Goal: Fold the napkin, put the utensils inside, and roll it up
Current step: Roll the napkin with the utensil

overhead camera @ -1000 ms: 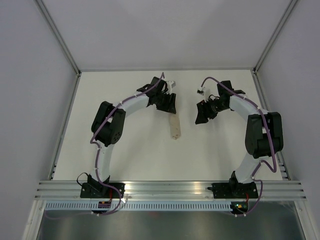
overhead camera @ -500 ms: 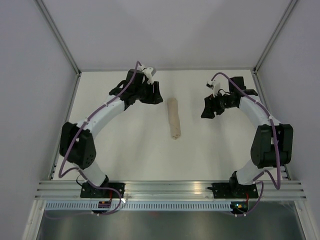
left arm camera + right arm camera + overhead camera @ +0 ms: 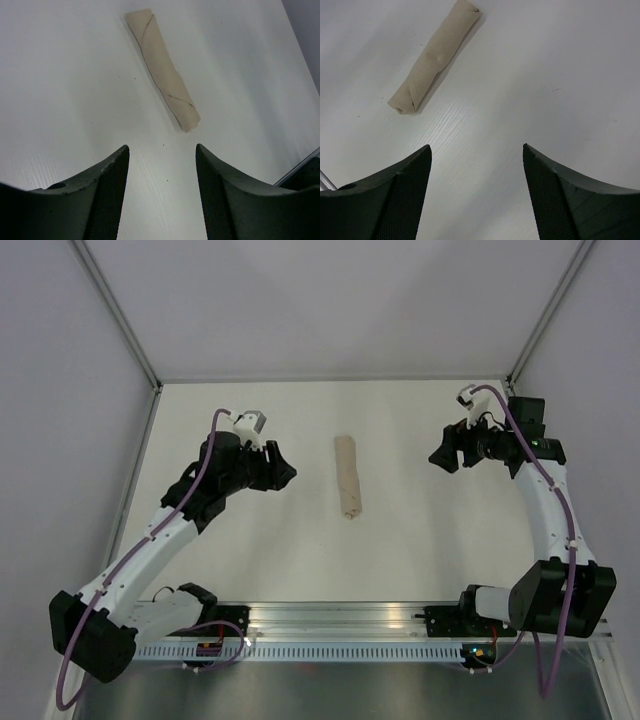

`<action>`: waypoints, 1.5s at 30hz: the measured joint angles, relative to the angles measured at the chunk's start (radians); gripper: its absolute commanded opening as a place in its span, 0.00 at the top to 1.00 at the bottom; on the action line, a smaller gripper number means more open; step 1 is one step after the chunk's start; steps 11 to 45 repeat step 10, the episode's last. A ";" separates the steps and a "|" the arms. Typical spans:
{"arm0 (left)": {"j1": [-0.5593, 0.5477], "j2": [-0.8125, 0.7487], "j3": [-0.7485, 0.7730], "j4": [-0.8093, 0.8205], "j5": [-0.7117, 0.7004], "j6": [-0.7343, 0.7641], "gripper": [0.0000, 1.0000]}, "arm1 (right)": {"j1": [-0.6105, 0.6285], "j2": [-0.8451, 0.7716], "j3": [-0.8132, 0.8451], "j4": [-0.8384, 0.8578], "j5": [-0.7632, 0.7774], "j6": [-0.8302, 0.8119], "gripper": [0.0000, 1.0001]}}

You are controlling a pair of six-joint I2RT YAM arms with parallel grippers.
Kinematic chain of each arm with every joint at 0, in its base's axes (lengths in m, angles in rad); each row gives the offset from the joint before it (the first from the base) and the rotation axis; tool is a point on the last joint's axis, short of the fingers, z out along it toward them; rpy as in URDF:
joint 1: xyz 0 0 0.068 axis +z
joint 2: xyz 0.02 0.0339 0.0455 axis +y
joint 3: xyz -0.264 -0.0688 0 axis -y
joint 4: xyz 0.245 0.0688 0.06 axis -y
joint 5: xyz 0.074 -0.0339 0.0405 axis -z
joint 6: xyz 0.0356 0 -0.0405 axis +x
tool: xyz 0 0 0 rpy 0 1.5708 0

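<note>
- The napkin (image 3: 347, 478), mid-table, is a roll of matt beige cloth. It looks soft, with a fine weave and folded seams showing on its surface.
- The table (image 3: 300, 560) is white, smooth and matt. The wrist views show a faint linear grain and a soft sheen.
- The left gripper (image 3: 278, 472), at 9 o'clock of the napkin, and the right gripper (image 3: 447, 452), at 3 o'clock, look like dark matt plastic. The fingers (image 3: 110, 200) carry a fine dotted texture on their inner faces.
- The arm shells (image 3: 150, 545) are smooth white plastic with black joints.
- The rail (image 3: 340, 618) at 6 o'clock is ribbed silvery metal with a dull shine.
</note>
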 measured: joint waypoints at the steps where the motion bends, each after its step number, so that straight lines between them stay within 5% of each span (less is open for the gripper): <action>1: 0.000 -0.015 -0.013 0.000 -0.001 -0.003 0.39 | -0.001 -0.013 -0.009 0.008 0.000 0.011 0.21; 45: 0.000 -0.067 -0.053 -0.001 -0.004 -0.005 0.39 | -0.014 -0.045 -0.042 0.066 0.011 0.066 0.16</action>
